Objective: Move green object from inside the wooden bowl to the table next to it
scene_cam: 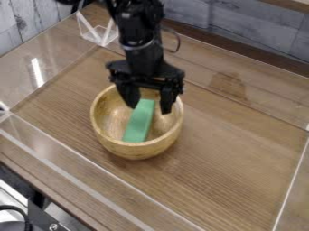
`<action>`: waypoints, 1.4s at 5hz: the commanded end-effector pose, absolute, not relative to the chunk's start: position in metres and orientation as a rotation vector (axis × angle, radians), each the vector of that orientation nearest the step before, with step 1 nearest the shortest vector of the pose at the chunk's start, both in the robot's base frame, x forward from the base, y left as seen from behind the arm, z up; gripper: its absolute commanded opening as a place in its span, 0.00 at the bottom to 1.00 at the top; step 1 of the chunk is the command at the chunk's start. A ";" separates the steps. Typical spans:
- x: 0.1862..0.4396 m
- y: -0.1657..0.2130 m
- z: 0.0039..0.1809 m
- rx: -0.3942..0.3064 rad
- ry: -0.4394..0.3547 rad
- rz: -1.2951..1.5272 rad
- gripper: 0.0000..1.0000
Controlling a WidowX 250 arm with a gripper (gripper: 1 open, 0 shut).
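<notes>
surface: brown wood-grain tabletop (pixel 241 135) with dark streaks | enclosure: clear acrylic walls (pixel 36 68) on the sides, glare on the left panel | backdrop: grey plank-patterned wall (pixel 254 23) behind | lower left: dark gap below the table edge, details unclear | light: even, soft reflections on acrylic

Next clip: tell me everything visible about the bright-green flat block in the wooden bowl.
The bright-green flat rectangular block is bar-shaped, uniformly coloured and matte. It lies inside the round tan wooden bowl, leaning lengthwise against the inner wall, its far end raised towards the rim. The open black gripper straddles that far end, jaws apart; whether they touch it cannot be told.
</notes>
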State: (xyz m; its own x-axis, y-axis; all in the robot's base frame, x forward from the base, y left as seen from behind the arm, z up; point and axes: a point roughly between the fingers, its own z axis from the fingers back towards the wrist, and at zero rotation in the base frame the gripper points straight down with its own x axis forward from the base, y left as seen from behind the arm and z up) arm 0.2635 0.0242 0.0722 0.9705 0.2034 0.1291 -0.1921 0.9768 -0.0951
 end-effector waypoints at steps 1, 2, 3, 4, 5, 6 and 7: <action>0.275 0.034 0.088 -0.073 -0.193 0.150 1.00; 0.274 0.036 0.092 -0.072 -0.193 0.111 1.00; 0.268 0.038 0.084 -0.064 -0.192 0.165 1.00; 0.261 0.038 0.078 -0.058 -0.195 0.214 1.00; 0.262 0.041 0.077 -0.058 -0.207 0.204 1.00; 0.263 0.043 0.076 -0.052 -0.212 0.183 1.00; 0.263 0.041 0.068 -0.048 -0.216 0.146 1.00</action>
State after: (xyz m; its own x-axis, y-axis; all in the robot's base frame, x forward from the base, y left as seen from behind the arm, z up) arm 0.2579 0.0396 0.0602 0.9712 0.1591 0.1774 -0.1497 0.9866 -0.0651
